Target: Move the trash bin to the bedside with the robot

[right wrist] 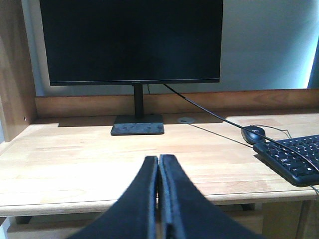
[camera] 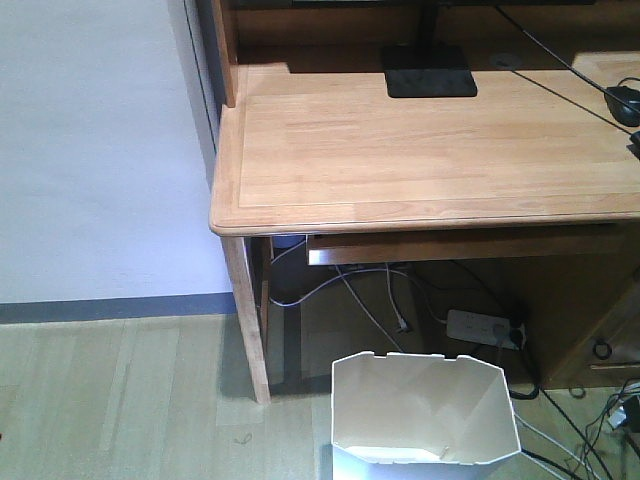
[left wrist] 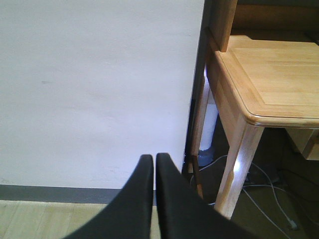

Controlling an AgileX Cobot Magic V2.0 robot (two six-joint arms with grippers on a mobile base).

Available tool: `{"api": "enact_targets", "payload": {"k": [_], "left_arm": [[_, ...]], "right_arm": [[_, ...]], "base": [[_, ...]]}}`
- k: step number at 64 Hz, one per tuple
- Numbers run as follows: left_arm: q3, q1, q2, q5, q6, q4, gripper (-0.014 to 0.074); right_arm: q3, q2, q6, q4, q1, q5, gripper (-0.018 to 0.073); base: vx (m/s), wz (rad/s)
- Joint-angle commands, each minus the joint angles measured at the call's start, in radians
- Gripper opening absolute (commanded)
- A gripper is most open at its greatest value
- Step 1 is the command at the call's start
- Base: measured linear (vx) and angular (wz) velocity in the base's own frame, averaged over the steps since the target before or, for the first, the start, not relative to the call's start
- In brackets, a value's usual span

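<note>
A plain white wall fills the room to the left of the light brown wooden desk with the rounded front edge, which I take as my landmark. Pale wood-plank floor runs out in front of that surface. At its back stands a black flat-screen monitor on a square foot.

The white thin-walled plastic trash bin with the cut-corner rim sits on the floor just in front of the surface, to the right of its front-left leg, mouth up and apparently empty. No bed shows in any view, so the carrying is not yet begun.

On the surface's right end lie a black keyboard and a small black mouse; a white power strip lies underneath among loose cables.

The left end effector hangs left of the surface, facing the wall, its two black fingers pressed together on nothing. The right end effector hovers at the surface's front edge, likewise pressed together and empty.

The bin looks light and somewhat flexible, with smooth sides likely to slip. I'd judge the rim the best hold: pinch one wall at a straight edge, near a corner where it is stiffest, and expect it to tilt.
</note>
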Motion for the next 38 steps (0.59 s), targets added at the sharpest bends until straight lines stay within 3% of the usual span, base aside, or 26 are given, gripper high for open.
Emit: {"api": "enact_targets", "payload": {"k": [1,10,21,38], "left_arm": [[0.003,-0.003,-0.014,-0.066,-0.004,-0.002,-0.0006],[0.003,-0.003,-0.014,-0.066,-0.004,-0.002,-0.0006],[0.003,-0.003,-0.014,-0.066,-0.004,-0.002,-0.0006],[0.003,-0.003,-0.014,-0.066,-0.004,-0.002,-0.0006]], "right_arm": [[0.007,-0.014,-0.003,-0.011,-0.001,-0.075,-0.0009],[0.007,-0.014,-0.012,-0.011,-0.001,-0.126,-0.0009],[-0.014,-0.012,-0.038,-0.002,-0.001,-0.297,-0.0009],[-0.228,0.183,-0.046,-0.008,-0.001,-0.059,-0.0009]], "base": [[0.00,0.00],[0.00,0.00],[0.00,0.00],[0.00,0.00]]}}
